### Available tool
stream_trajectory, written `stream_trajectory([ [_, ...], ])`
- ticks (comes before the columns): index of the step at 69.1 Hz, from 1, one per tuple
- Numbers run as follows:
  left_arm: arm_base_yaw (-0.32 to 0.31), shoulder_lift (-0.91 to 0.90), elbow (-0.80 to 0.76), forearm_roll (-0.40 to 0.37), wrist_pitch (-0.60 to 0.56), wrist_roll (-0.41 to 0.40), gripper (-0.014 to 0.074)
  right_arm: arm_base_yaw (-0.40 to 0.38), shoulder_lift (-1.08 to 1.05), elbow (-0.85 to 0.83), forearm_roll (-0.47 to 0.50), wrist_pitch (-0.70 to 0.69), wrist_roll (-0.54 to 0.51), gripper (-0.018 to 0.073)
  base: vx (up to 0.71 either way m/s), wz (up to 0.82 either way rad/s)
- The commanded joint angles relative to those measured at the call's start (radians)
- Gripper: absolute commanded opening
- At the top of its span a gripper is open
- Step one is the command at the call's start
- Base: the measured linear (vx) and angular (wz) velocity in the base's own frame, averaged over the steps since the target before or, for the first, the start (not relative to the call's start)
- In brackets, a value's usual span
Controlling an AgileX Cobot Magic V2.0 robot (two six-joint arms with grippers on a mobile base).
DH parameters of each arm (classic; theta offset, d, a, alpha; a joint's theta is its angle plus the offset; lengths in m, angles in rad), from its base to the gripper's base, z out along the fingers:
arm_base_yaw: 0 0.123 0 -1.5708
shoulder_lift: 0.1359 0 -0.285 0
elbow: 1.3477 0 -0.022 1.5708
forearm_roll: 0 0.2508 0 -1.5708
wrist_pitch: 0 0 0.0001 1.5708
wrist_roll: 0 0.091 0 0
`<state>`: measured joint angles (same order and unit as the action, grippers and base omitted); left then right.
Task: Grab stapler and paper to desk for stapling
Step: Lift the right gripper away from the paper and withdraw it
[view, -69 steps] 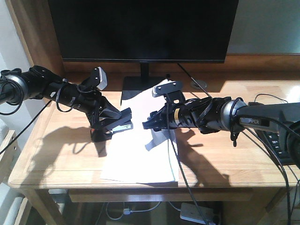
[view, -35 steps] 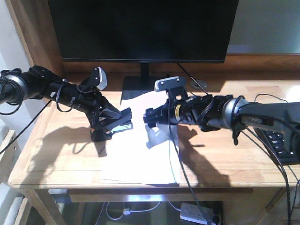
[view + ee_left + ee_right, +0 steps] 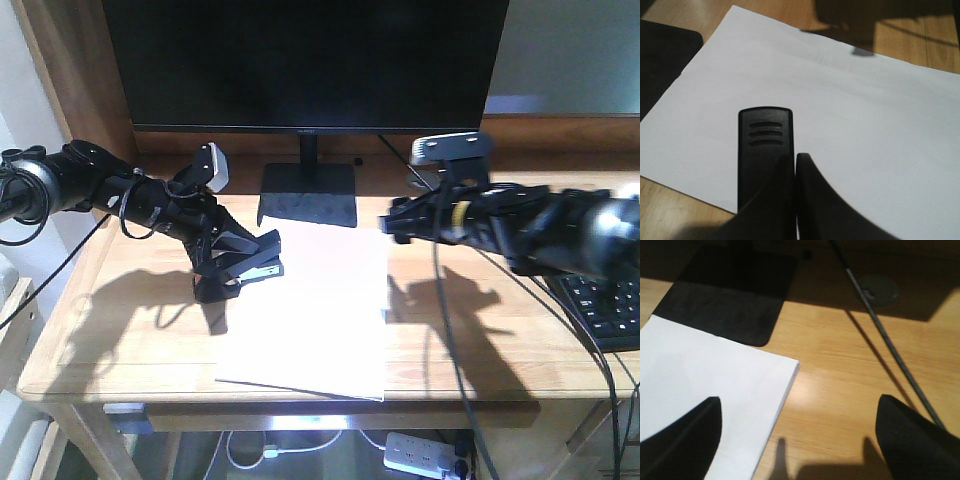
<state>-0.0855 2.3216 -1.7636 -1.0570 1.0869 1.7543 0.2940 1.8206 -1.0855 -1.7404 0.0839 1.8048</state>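
Left claw clamps the black stapler at centre left of the front view, the stapler's nose over the left edge of the white paper. The paper lies flat on the wooden surface mid-frame, in front of the monitor and its stand. Right claw hangs above bare wood just right of the paper's upper right corner, jaws spread wide and empty. A keyboard sits at the far right edge.
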Motion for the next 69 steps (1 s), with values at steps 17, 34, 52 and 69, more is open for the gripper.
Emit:
stream_trajectory([
  [17,-0.002,-0.068,-0.027,-0.059,0.024,-0.009,-0.0006,-0.006,-0.404,0.166,-0.055,0.096,-0.102,0.0583,0.0,0.0],
  [34,-0.002,-0.068,-0.027,-0.059,0.024,-0.009,-0.0006,-0.006,-0.732,0.296,-0.055,0.061,-0.108,0.0583,0.0,0.0],
  [52,-0.002,-0.068,-0.027,-0.059,0.024,-0.009,-0.0006,-0.006,-1.06,0.426,-0.056,-0.043,-0.137,0.0583,0.0,0.0],
  [69,-0.002,-0.068,-0.027,-0.059,0.024,-0.009,-0.0006,-0.006,-1.345,0.595,-0.056,-0.084,-0.137,0.0583,0.0,0.0],
])
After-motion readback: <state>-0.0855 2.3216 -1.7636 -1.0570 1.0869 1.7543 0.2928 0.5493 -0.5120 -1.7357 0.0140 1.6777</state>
